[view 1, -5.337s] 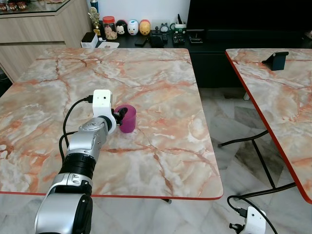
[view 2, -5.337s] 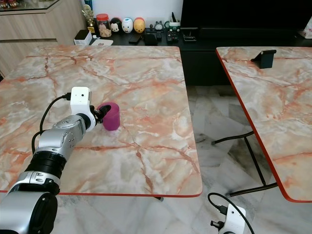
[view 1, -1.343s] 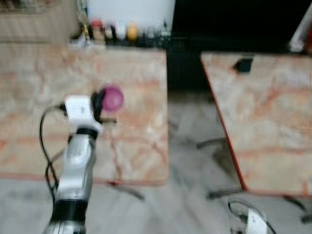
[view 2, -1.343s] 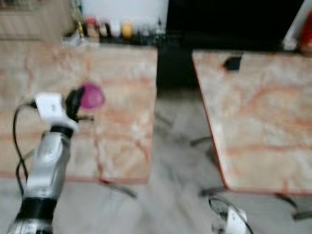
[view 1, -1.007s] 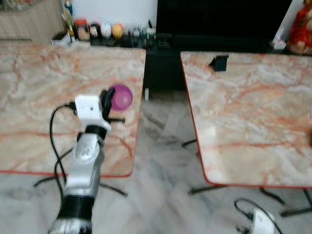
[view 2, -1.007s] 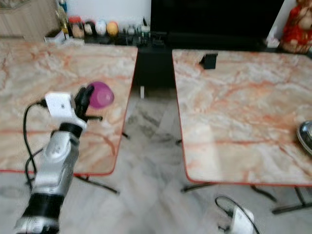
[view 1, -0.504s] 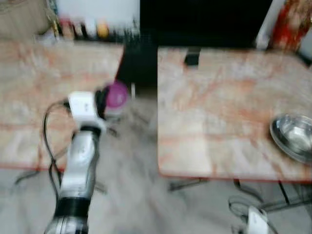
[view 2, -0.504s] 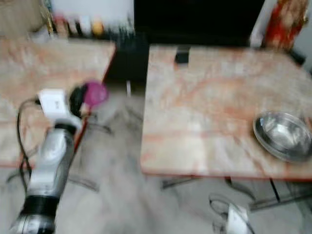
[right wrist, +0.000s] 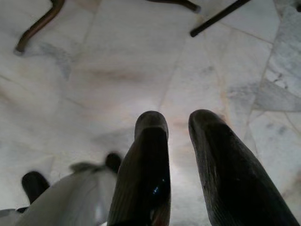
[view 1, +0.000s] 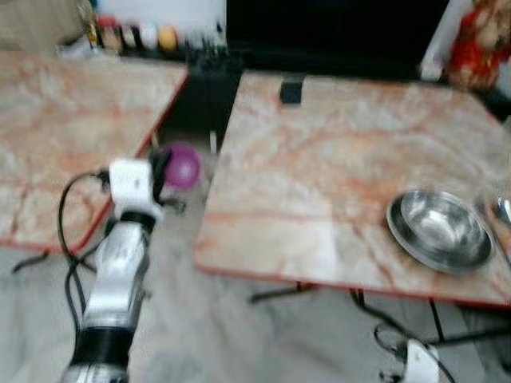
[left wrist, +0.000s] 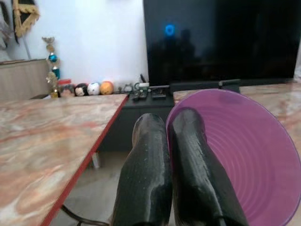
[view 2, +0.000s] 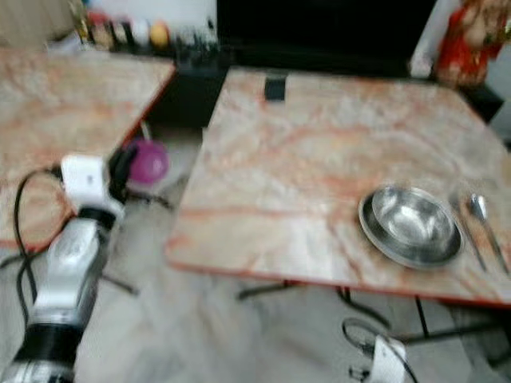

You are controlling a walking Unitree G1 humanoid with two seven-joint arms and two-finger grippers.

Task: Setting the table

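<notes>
My left gripper (view 1: 165, 170) is shut on the rim of a purple cup (view 1: 183, 165) and holds it in the air over the gap between two marble tables. In the left wrist view one finger (left wrist: 193, 141) sits inside the cup (left wrist: 244, 160) and the other outside. On the right-hand table (view 1: 319, 159) a steel bowl (view 1: 443, 230) stands near the front right, with a spoon (view 2: 479, 209) and another thin utensil beside it. My right gripper (right wrist: 178, 125) hangs idle over the floor with its fingers apart.
The left-hand table (view 1: 64, 120) has a red edge close to my left arm. A black stand (view 1: 291, 91) sits at the far side of the right-hand table. A dark TV unit with small figures and a red statue (view 1: 471, 40) stand behind. Table legs and cables cross the floor.
The view has swung right, bringing the right-hand table, bowl and spoon closer to centre. The cup stays in my left gripper and is now off the left table's edge.
</notes>
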